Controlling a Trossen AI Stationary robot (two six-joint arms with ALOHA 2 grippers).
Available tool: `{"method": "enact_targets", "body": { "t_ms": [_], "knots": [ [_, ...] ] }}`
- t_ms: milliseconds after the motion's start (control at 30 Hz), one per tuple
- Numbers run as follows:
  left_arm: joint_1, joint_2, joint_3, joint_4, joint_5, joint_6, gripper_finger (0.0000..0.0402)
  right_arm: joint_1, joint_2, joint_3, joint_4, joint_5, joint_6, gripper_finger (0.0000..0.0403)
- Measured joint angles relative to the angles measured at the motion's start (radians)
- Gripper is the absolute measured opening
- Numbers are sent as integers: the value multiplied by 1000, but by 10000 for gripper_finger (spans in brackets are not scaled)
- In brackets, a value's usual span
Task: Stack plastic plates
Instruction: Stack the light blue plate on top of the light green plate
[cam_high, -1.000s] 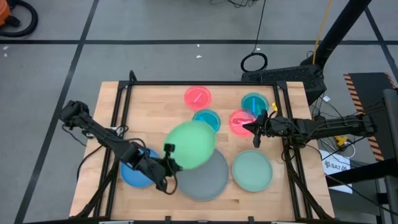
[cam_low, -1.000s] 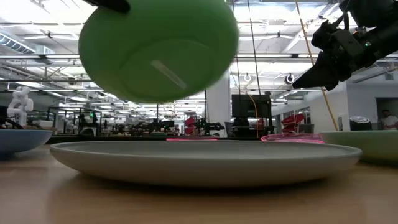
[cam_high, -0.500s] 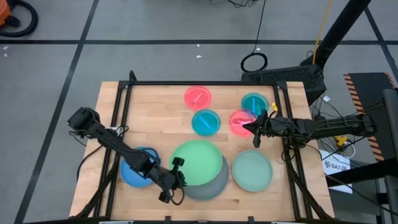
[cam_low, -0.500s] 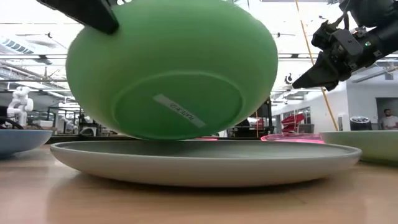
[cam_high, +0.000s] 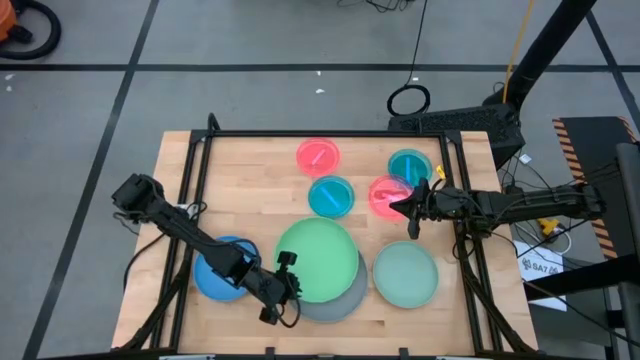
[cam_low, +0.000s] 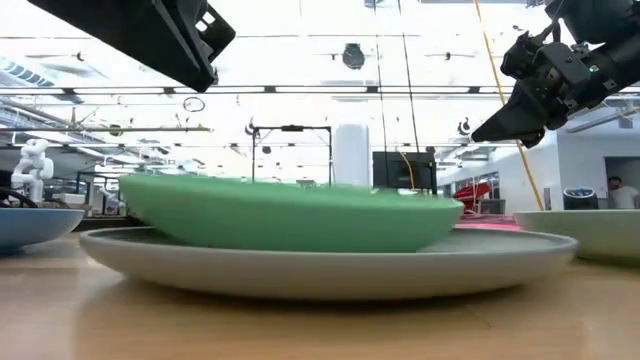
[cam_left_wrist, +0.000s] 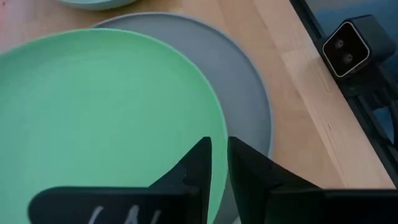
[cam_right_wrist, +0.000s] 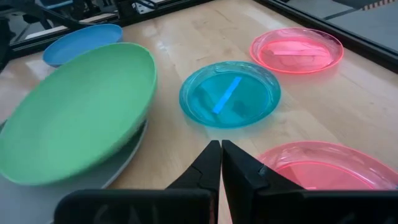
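The green plate (cam_high: 318, 262) lies on the large grey plate (cam_high: 345, 298), shifted toward its far-left side. In the low view the green plate (cam_low: 290, 210) is slightly tilted, its left rim raised. My left gripper (cam_left_wrist: 219, 152) hangs over the green plate's near-left rim, open by a narrow gap. In the low view it (cam_low: 185, 50) stands clear above the plate. My right gripper (cam_right_wrist: 221, 149) is shut and hovers above a pink plate (cam_high: 385, 197), near a teal plate (cam_right_wrist: 230, 93).
On the wooden table lie a blue plate (cam_high: 215, 275) left of the stack, a pale green plate (cam_high: 405, 275) right of it, and at the far side a second pink plate (cam_high: 318, 155) and two teal plates (cam_high: 331, 196) (cam_high: 408, 165). A black frame edges the table.
My left gripper moved down and toward the near edge with the green plate. The plate, lifted and steeply tipped a second ago, has come away from the gripper and now lies almost flat on the grey plate.
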Motion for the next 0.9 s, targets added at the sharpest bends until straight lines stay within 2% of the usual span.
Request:
{"method": "enact_targets", "body": {
  "t_ms": [267, 467, 900],
  "knots": [
    [3, -24, 0, -46, -29, 12, 64, 0, 0, 0, 0, 0, 0, 11],
    [21, -60, 0, -173, -164, 20, 64, 0, 0, 0, 0, 1, 0, 11],
    [136, -61, 0, -231, -198, 305, 65, 0, 0, 0, 1, 2, 130, 11]
  ]
}}
